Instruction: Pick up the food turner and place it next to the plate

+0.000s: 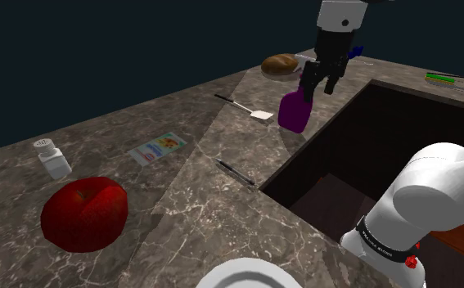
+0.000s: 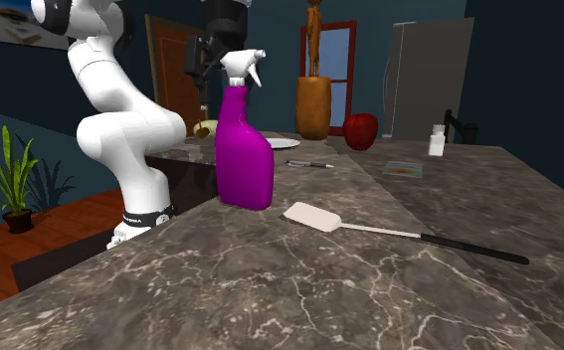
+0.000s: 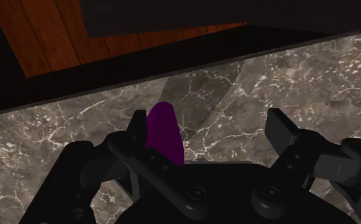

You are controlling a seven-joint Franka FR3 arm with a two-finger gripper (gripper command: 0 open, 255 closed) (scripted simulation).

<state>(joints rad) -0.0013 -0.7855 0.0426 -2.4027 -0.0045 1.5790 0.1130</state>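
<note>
Above the dark marbled counter (image 1: 181,204), near its edge, the black gripper (image 3: 209,127) hangs with its fingers (image 3: 281,127) spread wide and nothing clasped between them. A purple spray bottle (image 1: 294,110) stands just under it. In the wrist view the bottle's purple body rises right beside one finger, inside the gap (whether the two touch cannot be told).

The food turner (image 2: 319,217) lies flat on the counter just beside the bottle, apart from the gripper. Its white blade is nearest the bottle and its thin dark handle points away from it. The white plate (image 1: 246,274) sits well apart from the turner, at the near edge of the shoulder view, with a black pen (image 1: 236,173) lying between them.

As for containers, the spray bottle has a white trigger head, and a small white shaker (image 1: 52,158) with a grey cap stands upright near a large red apple (image 1: 84,213). A flat printed packet (image 1: 157,149) lies between the shaker and the turner. In the second exterior view a tan vase (image 2: 312,104) stands beyond the plate, with a tall brown stem rising out of it.
</note>
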